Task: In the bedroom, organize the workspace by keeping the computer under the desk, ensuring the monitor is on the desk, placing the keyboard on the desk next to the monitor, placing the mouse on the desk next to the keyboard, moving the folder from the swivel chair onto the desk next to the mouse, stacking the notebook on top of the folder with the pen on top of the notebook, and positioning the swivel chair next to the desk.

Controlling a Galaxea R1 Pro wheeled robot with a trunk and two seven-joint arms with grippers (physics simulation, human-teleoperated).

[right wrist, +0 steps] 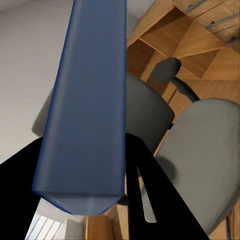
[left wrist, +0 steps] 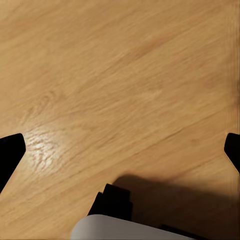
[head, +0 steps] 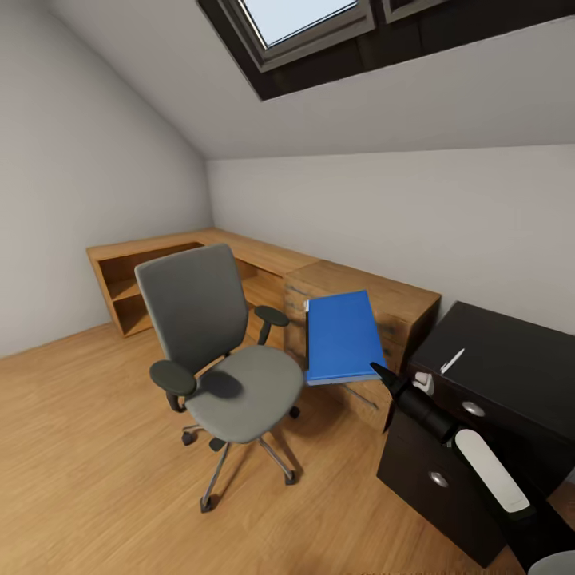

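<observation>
Pale grey sloped walls and a dark-framed roof window [head: 311, 32] close in this bedroom over a light wood plank floor [head: 88, 447]. Along the far walls runs a low light-wood shelf unit [head: 152, 275] that meets a wooden chest of drawers [head: 399, 307] near the corner.

On the floor in front of them stands the swivel chair [head: 228, 359], its grey seat bare, tall back upright, black oval armrests on both sides and a metal star base on castors below.

To the chair's right, the right gripper [head: 382, 374] holds the bright blue folder [head: 343, 335] in the air, off the chair and between the seat and the black desk [head: 511, 375]. In the right wrist view the folder [right wrist: 87, 105] runs away from the camera edge-on, with the black fingers [right wrist: 150, 195] closed against it on either side.

A drawer unit with round silver knobs [head: 473, 409] fronts the desk. On its near top lies a thin pale stick, probably the pen [head: 452, 361], though it is too small to be sure.

Seen from the left wrist, the left gripper [left wrist: 120, 150] hangs over bare plank floor, its two dark fingertips [left wrist: 10, 150] spread wide apart and holding nothing.
</observation>
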